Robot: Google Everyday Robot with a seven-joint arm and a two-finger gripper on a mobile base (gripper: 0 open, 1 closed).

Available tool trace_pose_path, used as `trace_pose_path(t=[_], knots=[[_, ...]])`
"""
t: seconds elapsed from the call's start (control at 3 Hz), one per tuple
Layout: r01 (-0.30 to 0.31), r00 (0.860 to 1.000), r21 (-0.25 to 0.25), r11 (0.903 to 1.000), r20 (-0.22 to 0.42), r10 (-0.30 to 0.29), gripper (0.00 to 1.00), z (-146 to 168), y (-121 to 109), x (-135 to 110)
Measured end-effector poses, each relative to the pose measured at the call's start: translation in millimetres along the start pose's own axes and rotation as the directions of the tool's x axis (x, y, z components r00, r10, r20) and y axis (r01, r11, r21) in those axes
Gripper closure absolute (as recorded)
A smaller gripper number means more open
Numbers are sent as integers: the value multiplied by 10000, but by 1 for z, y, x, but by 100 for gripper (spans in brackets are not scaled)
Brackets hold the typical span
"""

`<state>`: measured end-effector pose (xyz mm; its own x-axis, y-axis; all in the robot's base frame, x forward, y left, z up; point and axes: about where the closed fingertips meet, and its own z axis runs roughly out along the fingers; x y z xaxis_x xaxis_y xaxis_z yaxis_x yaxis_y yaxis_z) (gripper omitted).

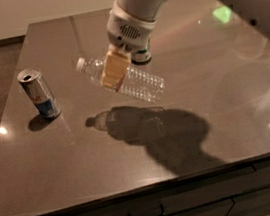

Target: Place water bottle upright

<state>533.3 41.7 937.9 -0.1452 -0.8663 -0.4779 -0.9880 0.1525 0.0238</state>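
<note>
The water bottle (139,84) is a clear ribbed plastic bottle with a white cap at its upper left end. It hangs tilted in the air above the grey table (213,93), cap to the left, base down to the right, with its shadow on the table below. My gripper (113,72) comes down from the upper middle and is shut on the bottle near its neck. One tan finger (111,70) covers the label band.
A silver-blue slim can (39,93) stands upright at the left of the table. A green-white can (142,55) stands behind the gripper, mostly hidden. The table's front edge and drawers (155,210) run along the bottom. My arm fills the upper right.
</note>
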Motion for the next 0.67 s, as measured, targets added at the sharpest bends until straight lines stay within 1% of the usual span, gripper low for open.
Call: trace_pose_path(t=[0.33, 0.67], knots=[[352, 9682, -47, 9994, 2480, -329, 100, -20, 2, -4], [483, 8849, 14, 9988, 4638, -434, 100, -32, 4, -4]])
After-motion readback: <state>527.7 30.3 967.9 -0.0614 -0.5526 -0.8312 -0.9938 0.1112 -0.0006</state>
